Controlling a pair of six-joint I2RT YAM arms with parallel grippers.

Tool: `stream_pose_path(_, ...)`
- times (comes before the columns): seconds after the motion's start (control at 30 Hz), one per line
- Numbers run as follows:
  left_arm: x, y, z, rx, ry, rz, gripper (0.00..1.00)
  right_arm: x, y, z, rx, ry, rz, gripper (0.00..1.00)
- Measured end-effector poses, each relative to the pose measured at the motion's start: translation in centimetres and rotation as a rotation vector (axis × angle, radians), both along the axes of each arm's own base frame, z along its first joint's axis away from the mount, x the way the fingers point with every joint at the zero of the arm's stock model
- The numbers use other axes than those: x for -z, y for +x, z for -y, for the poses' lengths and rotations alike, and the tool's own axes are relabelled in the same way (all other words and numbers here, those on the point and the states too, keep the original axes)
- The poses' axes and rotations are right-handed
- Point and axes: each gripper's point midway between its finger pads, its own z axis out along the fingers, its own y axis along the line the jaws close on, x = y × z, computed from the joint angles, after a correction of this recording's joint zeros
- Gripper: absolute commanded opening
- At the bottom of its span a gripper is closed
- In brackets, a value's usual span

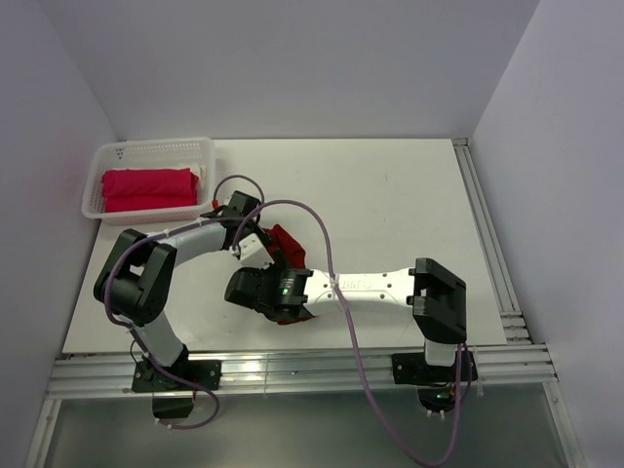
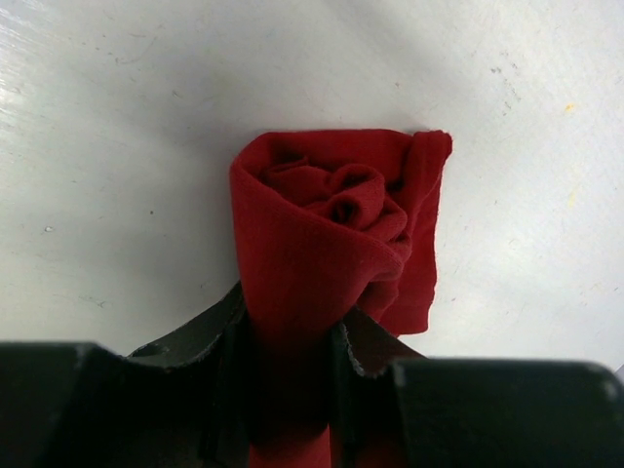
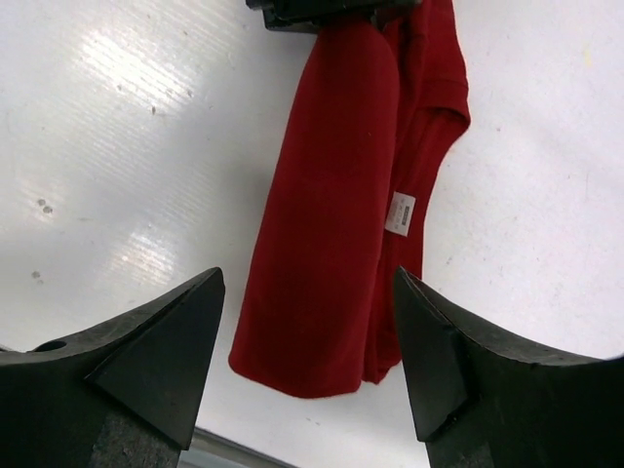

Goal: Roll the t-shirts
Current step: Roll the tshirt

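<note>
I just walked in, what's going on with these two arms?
The robot is rolling t-shirts. The left gripper is clamped on one end of a dark crimson t-shirt, which lies on the table as a long roll. The right gripper hangs open over its other end, not gripping it. A brighter pinkish-red t-shirt sits bundled in the white basket at the far left.

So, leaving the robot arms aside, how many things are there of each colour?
Dark red shirt: 1
Pinkish-red shirt: 1
White basket: 1
Total: 3
</note>
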Motion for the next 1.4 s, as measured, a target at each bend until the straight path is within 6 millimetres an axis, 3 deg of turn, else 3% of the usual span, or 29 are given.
stream_pose_path(0.53, 0.0, -0.2, 0.3, 0.001, -0.005, -0.032, 0.0, 5.5, 0.8, -0.8, -0.004, -0.105, 0.03, 0.73)
stream_pose_path(1.0, 0.0, -0.4, 0.4, 0.007, -0.013, -0.042, 0.0, 7.0, 1.5, -0.4, 0.016, -0.14, 0.05, 0.67)
stream_pose_path(1.1, 0.0, -0.4, 0.4, 0.008, -0.016, -0.044, 0.0, 7.2, 1.8, -0.1, 0.028, -0.154, 0.061, 0.58)
stream_pose_path(1.2, 0.0, -0.4, 0.4, 0.008, -0.02, -0.046, 0.01, 7.2, 2.2, 0.3, 0.044, -0.162, 0.071, 0.24)
stream_pose_path(1.3, 0.0, -0.4, 0.4, 0.008, -0.028, -0.049, 0.04, 7.1, 2.6, 0.5, 0.065, -0.159, 0.077, 0.0)
stream_pose_path(1.33, 0.0, -0.4, 0.4, 0.008, -0.031, -0.05, 0.07, 7.1, 2.6, 0.6, 0.069, -0.157, 0.078, 0.0)
stream_pose_path(1.4, 0.0, -0.4, 0.4, 0.009, -0.036, -0.049, 0.25, 7.2, 2.7, 0.7, 0.08, -0.148, 0.074, 0.0)
